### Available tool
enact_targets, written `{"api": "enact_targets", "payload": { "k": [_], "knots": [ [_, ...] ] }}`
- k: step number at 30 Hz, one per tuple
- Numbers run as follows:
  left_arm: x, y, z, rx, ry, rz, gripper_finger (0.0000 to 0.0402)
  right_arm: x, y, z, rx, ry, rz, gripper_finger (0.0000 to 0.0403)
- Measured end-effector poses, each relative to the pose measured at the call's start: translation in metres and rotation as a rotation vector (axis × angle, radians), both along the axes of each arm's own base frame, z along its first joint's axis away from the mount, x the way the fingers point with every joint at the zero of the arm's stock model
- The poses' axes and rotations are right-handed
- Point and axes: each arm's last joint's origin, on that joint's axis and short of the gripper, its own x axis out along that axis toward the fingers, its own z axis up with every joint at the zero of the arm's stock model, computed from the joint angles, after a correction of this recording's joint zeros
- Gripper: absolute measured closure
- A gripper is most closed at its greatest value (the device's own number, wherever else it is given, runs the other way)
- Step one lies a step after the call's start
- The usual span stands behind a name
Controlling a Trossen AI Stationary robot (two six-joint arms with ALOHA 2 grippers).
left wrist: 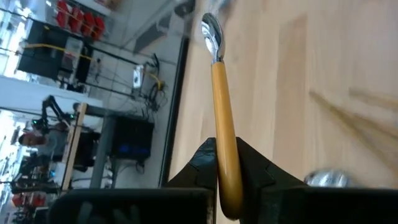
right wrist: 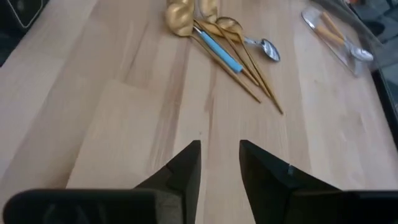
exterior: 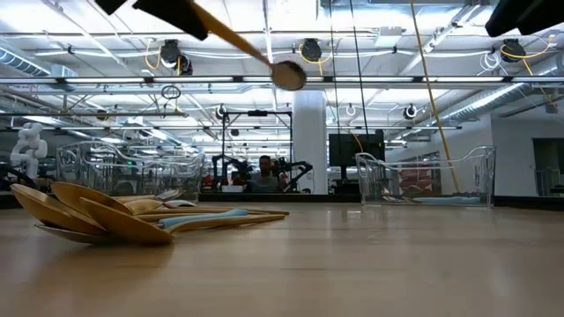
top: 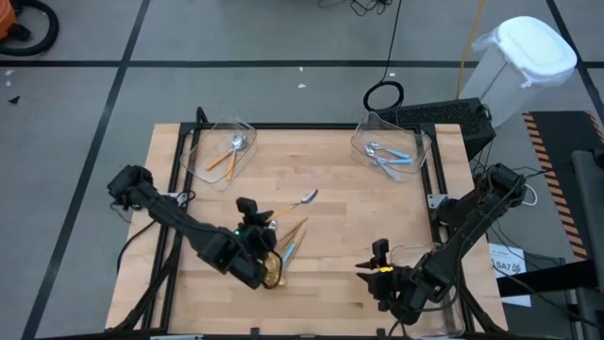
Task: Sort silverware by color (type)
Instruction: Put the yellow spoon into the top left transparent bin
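My left gripper is over the table's near-middle, shut on an orange-handled spoon with a silver bowl. In the low view this spoon hangs high above the table. A pile of gold spoons with one light blue-handled spoon lies flat on the wood just near of it; the right wrist view shows the pile too. My right gripper waits open near the table's near right, its fingers over bare wood. My left gripper pinches the spoon's orange handle near its free end between its two fingers, which lie along the handle. The spoon is lifted clear of the table. It sticks out toward the far right, slanting so that its bowl sits lower than the handle.
A clear bin at the far left holds orange-handled spoons. Another clear bin at the far right holds light blue-handled ones. A third clear bin stands by my right arm. Bare wood lies between the pile and the far bins.
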Motion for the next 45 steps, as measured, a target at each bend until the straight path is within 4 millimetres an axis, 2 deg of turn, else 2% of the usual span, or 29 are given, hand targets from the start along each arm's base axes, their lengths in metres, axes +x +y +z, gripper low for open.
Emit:
{"api": "enact_targets", "payload": {
  "k": [6,13,17,21,24,33,45],
  "knots": [
    [-0.013,0.024,0.011,0.005,0.101,0.062,0.0381,0.002,-0.002,0.0,-0.039,0.01,0.025,0.03],
    [-0.025,0.051,0.011,0.061,0.261,0.188,0.0381,0.002,-0.002,0.0,-0.051,0.014,0.034,0.03],
    [-0.025,0.064,0.013,0.061,0.312,0.231,0.0381,0.002,-0.002,0.0,-0.052,0.014,0.035,0.03],
    [-0.031,0.079,0.025,0.056,0.333,0.23,0.0381,0.002,-0.002,0.0,-0.053,0.015,0.035,0.03],
    [-0.041,0.093,0.039,0.03,0.295,0.252,0.0381,0.002,-0.003,0.0,-0.055,0.017,0.034,0.03],
    [-0.094,0.129,0.087,-0.081,0.108,0.322,0.0381,0.001,-0.002,0.0,-0.055,0.019,0.035,0.03],
    [-0.125,0.161,0.104,-0.08,0.128,0.374,0.0381,0.002,-0.002,0.0,-0.05,0.014,0.035,0.03]
  ]
}}
